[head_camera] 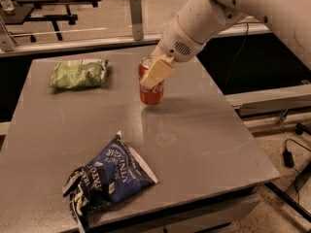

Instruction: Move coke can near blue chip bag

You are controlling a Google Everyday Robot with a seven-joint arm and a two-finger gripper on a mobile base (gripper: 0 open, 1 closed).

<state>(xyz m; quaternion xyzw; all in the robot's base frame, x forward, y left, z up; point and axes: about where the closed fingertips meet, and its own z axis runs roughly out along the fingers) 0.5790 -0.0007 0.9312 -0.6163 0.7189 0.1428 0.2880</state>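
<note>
The coke can (150, 93), red with white script and a silver top, stands upright on the grey table (204, 144), right of centre at the back. My gripper (153, 75) comes down from the upper right and is shut on the can. One cream finger (157, 72) lies across the can's front and the other is hidden behind it. The blue chip bag (111, 176), dark blue foil with white lettering and black edges, lies flat near the table's front left edge, well apart from the can.
A light green snack bag (79, 74) lies at the table's back left. My white arm (233, 8) spans the upper right. The table's right edge drops off to the floor with cables (291, 154). Benches and a post stand behind the table.
</note>
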